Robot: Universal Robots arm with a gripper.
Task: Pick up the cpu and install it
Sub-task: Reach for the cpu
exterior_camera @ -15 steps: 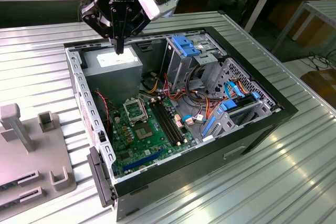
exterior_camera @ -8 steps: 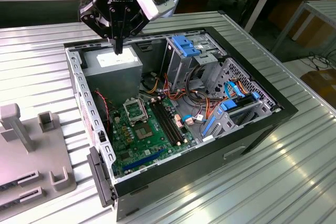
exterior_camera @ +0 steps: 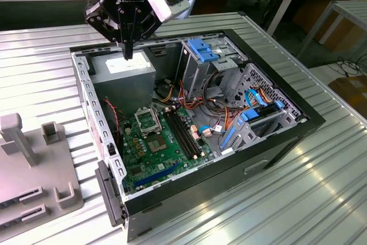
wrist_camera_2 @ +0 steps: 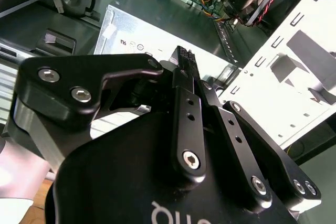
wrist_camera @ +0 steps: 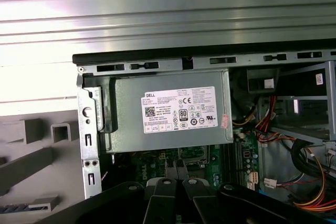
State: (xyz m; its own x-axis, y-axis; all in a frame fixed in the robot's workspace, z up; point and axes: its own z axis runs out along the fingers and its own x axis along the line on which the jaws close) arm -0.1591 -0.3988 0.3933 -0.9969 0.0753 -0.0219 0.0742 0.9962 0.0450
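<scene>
My gripper (exterior_camera: 127, 53) hangs above the open computer case (exterior_camera: 269, 142), over the grey power supply (exterior_camera: 131, 68) at the case's far corner. Its two black fingers are pressed together, and I see nothing between them in the second wrist view (wrist_camera_2: 185, 60) or the first wrist view (wrist_camera: 177, 170). The cpu is out of view. Lower down on the green motherboard (exterior_camera: 163, 153) sits the square metal socket frame (exterior_camera: 147, 120), well below and nearer than the fingertips.
The power supply (wrist_camera: 168, 111) lies right under the gripper. A drive cage with blue clips (exterior_camera: 202, 50) and bundles of cables (exterior_camera: 229, 113) fill the case's right side in the exterior view. A grey fixture block (exterior_camera: 34, 164) stands on the ribbed metal table (exterior_camera: 321, 187) at the left.
</scene>
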